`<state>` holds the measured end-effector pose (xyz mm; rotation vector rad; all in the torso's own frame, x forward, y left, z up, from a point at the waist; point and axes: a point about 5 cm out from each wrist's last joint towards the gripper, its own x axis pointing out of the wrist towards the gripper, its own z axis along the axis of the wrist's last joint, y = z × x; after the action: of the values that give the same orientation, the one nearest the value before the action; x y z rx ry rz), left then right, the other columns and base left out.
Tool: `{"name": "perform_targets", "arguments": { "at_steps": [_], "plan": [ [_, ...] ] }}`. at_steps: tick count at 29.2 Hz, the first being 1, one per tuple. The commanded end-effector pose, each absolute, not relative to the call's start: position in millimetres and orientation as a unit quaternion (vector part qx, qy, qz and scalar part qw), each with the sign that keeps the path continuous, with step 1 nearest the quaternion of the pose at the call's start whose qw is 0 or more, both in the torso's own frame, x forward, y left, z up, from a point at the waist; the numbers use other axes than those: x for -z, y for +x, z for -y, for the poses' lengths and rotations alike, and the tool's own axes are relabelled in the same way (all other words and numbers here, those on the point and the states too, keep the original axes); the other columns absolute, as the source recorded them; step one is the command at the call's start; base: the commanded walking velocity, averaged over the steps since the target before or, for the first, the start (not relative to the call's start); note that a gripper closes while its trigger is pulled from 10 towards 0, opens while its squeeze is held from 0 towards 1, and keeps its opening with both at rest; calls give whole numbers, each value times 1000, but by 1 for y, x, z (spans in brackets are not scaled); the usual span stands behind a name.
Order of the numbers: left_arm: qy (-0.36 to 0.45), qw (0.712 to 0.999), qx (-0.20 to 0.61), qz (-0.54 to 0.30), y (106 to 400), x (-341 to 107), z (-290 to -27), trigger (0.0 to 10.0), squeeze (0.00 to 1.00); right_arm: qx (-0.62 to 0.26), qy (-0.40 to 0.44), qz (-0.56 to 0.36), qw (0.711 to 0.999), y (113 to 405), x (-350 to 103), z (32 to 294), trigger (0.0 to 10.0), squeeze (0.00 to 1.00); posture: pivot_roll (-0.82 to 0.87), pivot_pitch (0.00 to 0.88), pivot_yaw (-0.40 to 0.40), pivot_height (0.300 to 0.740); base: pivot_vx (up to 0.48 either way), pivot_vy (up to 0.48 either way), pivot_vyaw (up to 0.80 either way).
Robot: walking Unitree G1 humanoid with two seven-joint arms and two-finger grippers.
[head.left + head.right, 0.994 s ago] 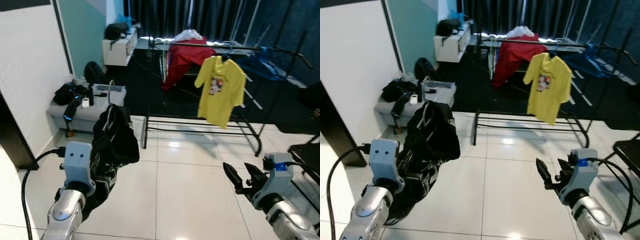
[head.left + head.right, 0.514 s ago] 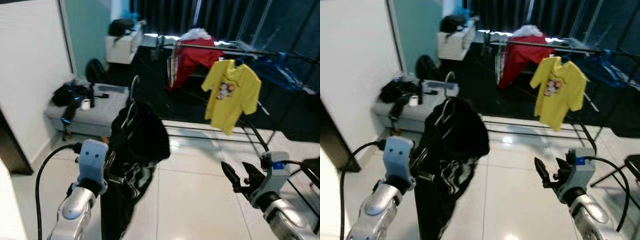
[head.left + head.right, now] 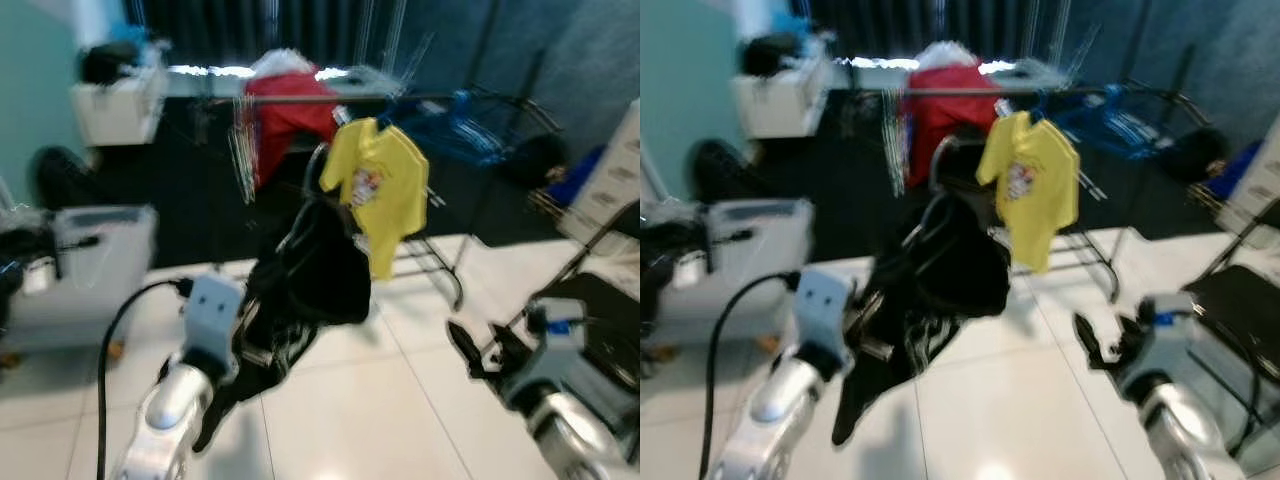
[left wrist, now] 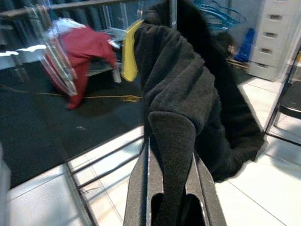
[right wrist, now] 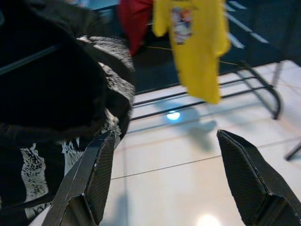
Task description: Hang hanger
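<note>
A black garment (image 3: pixel 318 268) hangs on a hanger whose hook (image 3: pixel 318 165) sticks up above it. My left gripper (image 4: pixel 171 188) is shut on a fold of that garment and holds it up in front of me. Ahead stands a clothes rack with a dark rail (image 3: pixel 300 100), and the hook is below and in front of it. On the rail hang a yellow T-shirt (image 3: pixel 378 190) and blue hangers; a red garment (image 3: pixel 285 110) lies behind it. My right gripper (image 3: pixel 468 350) is open at the lower right with nothing in it, as seen in the right wrist view (image 5: pixel 178 179).
A grey bench (image 3: pixel 90 260) with dark items stands on the left. A white drawer unit (image 4: pixel 273 42) and a black chair (image 3: pixel 600 310) are on the right. The rack's low bars (image 5: pixel 202 99) cross the white tiled floor (image 3: pixel 370 400).
The camera has swung right, so the rack now sits in the middle and the bench at the far left. The picture is blurred. The garment stays in my left gripper.
</note>
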<state>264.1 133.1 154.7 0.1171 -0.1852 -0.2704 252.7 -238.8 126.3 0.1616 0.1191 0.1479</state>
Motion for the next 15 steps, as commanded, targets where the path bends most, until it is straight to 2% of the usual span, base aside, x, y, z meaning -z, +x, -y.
{"name": "perform_targets", "arguments": {
  "at_steps": [1,5,8,15],
  "plan": [
    [50,981,149,114,262,-164,-124,10000,0,-60,75,-68,993,250,-123,246,10000,0,-129,0,-35,740,480,0,-800],
    [41,981,157,111,261,-165,-117,10000,0,-62,74,-62,993,250,-124,245,10000,0,-130,0,-31,740,480,0,-800],
    [21,981,159,105,263,-169,-106,10000,0,-61,80,-50,994,250,-127,245,10000,0,-130,0,-30,740,480,0,0],
    [2,991,114,76,276,-166,-102,10000,0,-61,81,-48,994,251,-127,244,10000,0,-133,0,-26,740,452,0,0]
  ]
}}
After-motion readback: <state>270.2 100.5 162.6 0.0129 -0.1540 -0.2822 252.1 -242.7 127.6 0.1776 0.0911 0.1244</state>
